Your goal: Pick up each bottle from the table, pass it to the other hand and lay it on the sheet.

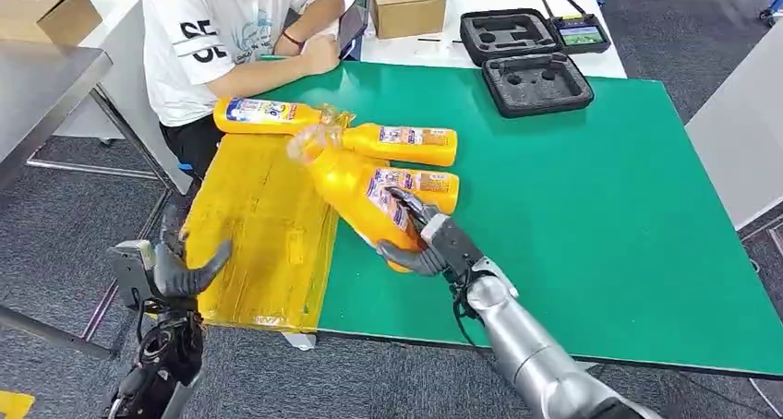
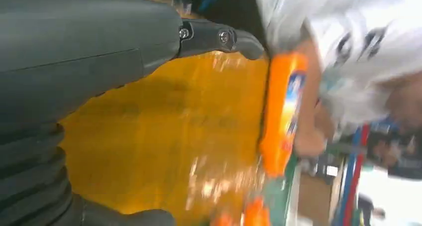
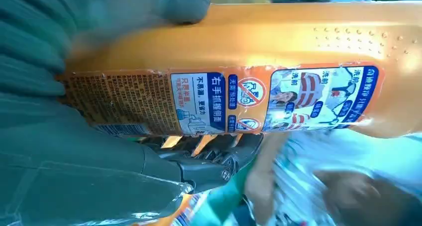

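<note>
Two bottles [image 1: 406,145] beside sheet [image 1: 258,234], one across its far end; right hand [image 1: 420,239] grips one [image 1: 355,197]; left hand [image 1: 175,267] spread.

The head view looks forward and down from high on the robot onto the green mat-covered surface [image 1: 600,207], taking in its near edge, both arms, and a seated person in a white printed T-shirt [image 1: 222,31] at the far left corner. The left wrist view sits close behind the left hand [image 2: 74,76], facing across the crinkled yellow plastic sheet [image 2: 164,131] toward that person; it is blurred and turned. The right wrist view sits very near the right hand [image 3: 74,151], against the label of the held orange plastic bottle [image 3: 278,52]. All three views share the person; head and left wrist views share the sheet
</note>
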Motion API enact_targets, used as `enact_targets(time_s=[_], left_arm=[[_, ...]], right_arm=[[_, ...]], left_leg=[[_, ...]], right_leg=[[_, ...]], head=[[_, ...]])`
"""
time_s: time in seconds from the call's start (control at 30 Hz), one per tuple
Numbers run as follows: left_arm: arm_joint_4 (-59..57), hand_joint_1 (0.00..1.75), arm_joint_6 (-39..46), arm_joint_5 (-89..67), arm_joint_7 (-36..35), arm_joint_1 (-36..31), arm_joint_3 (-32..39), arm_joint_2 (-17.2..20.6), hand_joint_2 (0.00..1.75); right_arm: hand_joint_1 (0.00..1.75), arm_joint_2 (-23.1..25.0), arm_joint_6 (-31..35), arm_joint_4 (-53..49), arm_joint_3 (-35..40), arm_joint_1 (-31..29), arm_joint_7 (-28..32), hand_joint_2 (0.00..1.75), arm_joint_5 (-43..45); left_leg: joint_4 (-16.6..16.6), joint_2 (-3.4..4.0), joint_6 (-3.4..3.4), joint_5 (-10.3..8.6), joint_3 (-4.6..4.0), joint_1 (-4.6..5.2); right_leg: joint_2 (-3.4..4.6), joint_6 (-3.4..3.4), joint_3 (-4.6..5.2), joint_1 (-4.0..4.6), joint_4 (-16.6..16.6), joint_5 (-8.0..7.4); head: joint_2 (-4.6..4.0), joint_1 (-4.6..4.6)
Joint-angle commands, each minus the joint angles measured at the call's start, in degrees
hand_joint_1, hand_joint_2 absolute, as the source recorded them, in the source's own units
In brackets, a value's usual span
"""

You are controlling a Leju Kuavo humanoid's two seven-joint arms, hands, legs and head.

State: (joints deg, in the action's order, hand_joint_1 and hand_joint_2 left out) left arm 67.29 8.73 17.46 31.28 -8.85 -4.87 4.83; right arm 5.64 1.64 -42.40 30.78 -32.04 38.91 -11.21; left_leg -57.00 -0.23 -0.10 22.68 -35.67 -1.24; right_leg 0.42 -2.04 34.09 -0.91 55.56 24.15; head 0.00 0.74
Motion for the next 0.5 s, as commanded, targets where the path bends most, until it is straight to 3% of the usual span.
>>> enact_targets(time_s=[0.03, 0.3, 0.5], left_arm=[[3.3, 0.0, -3.1, 2.4, -2.1, 1.7, -4.4, 0.7, 1.75], [9.9, 0.0, -13.9, 8.4, -6.4, 3.5, -12.6, 1.8, 1.75], [11.5, 0.0, -19.2, 10.4, -7.6, 0.2, -17.6, 1.8, 1.75]], right_arm=[[1.75, 0.0, 2.4, -4.4, -0.7, 1.9, 0.8, 1.75, 0.5], [1.75, 1.3, 5.3, -1.7, -0.4, 4.7, 1.1, 1.75, 0.2], [1.75, 2.7, 6.3, 0.0, 0.8, 7.6, 1.1, 1.75, -0.2]], left_leg=[[0.0, -0.05, 0.07, 0.1, 0.15, 0.02], [0.0, -0.05, 0.09, 0.15, 0.23, 0.0], [0.0, -0.09, 0.05, 0.07, 0.09, 0.0]], right_leg=[[-0.1, 0.07, -0.19, 0.01, 0.0, 0.12], [-0.11, 0.08, -0.29, 0.03, 0.0, 0.15], [-0.13, 0.07, -0.16, 0.02, 0.0, 0.09]], head=[[0.0, 0.0], [0.0, 0.0], [0.0, 0.0]])
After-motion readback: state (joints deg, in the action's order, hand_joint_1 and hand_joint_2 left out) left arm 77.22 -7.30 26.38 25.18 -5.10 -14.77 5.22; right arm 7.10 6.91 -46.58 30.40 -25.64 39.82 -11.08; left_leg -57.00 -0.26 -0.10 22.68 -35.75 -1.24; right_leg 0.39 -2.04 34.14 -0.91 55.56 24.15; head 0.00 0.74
